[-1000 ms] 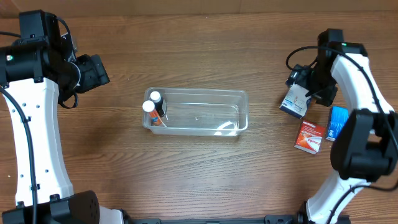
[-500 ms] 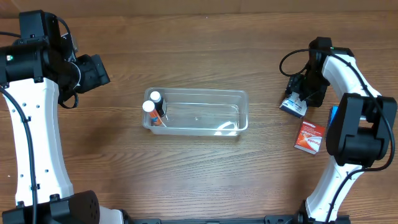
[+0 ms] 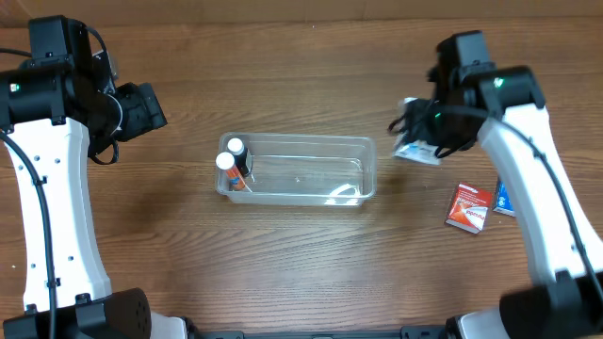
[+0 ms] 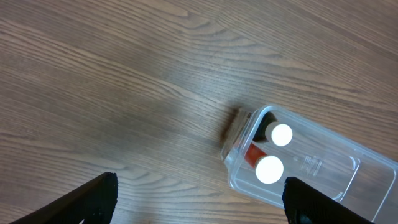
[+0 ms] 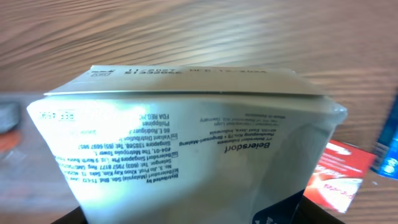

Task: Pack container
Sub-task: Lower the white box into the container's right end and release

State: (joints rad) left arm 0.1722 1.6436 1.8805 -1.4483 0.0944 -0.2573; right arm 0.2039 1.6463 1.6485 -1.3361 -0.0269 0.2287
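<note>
The container (image 3: 373, 171) sits in the middle of the surface (image 3: 301, 273). The right hand (image 3: 420, 141) is clamped on a white carton (image 3: 413, 153), held just off the container's right end. To my eye the way to do it is to carry the carton left, high enough to clear the rim. Then lower it flat into the open right part, away from the two white-capped bottles (image 3: 224, 161) at the left end, and let go only once it is low. The right arm (image 3: 528, 141) reaches in from the right, wrist turned down. The left hand (image 4: 199, 205), fingers spread wide and holding nothing, hovers well off at the far left.
</note>
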